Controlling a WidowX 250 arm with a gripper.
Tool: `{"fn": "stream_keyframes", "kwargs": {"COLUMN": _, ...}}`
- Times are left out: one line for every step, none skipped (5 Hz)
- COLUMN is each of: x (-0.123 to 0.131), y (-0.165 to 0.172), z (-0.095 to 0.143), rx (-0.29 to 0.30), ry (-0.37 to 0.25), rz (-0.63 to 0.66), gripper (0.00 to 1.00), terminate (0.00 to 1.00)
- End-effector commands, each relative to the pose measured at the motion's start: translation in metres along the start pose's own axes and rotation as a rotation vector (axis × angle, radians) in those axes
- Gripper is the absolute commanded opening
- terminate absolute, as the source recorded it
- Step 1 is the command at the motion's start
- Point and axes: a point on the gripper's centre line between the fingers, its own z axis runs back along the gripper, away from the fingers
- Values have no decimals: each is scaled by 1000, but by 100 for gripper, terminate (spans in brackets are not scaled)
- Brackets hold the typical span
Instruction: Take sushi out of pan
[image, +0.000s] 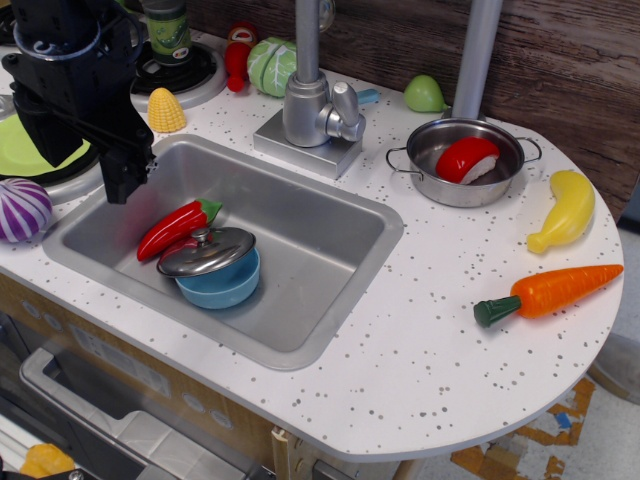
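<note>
Pincer (125, 180) points down over sink's (330, 300) left edge, state unclear.

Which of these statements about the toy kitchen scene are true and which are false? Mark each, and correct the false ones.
1. The sushi lies inside the pan. True.
2. The gripper holds the sushi. False: it hangs at the sink's left end, far from the pan.
3. The chili pepper lies in the sink. True.
4. The carrot is in the sink. False: it lies on the counter, right of the sink.
5. The blue bowl is uncovered. False: a steel lid rests on it.
</note>
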Motion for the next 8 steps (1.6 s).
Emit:
{"fn": "stream_keyframes", "kwargs": {"x": 0, "y": 0, "z": 0, "rx": 0, "ry": 0, "rz": 0, "gripper": 100, "terminate": 0}}
{"fn": "stream_keyframes", "kwargs": {"x": 29, "y": -16, "z": 11, "rx": -43, "ry": 7, "rz": -25, "gripper": 100, "terminate": 0}}
{"fn": "stream_keyframes", "kwargs": {"x": 50, "y": -45, "z": 17, "rx": -34, "ry": -40, "rz": -1, "gripper": 100, "terminate": 0}}
{"fn": "stream_keyframes", "kwargs": {"x": 76, "y": -81, "z": 24, "rx": -46, "ry": -86, "rz": 10, "gripper": 100, "terminate": 0}}
{"fn": "stream_keyframes", "kwargs": {"x": 110, "y": -106, "z": 32, "rx": -61, "ry": -119, "rz": -7, "gripper": 100, "terminate": 0}}
{"fn": "stream_keyframes", "kwargs": {"x": 144, "y": -126, "z": 32, "rx": -75, "ry": -174, "rz": -45, "gripper": 100, "terminate": 0}}
{"fn": "stream_keyframes", "kwargs": {"x": 178, "y": -141, "z": 26, "rx": -99, "ry": -221, "rz": -86, "gripper": 100, "terminate": 0}}
{"fn": "stream_keyframes", "kwargs": {"x": 210, "y": -154, "z": 11, "rx": -158, "ry": -261, "rz": -128, "gripper": 100, "terminate": 0}}
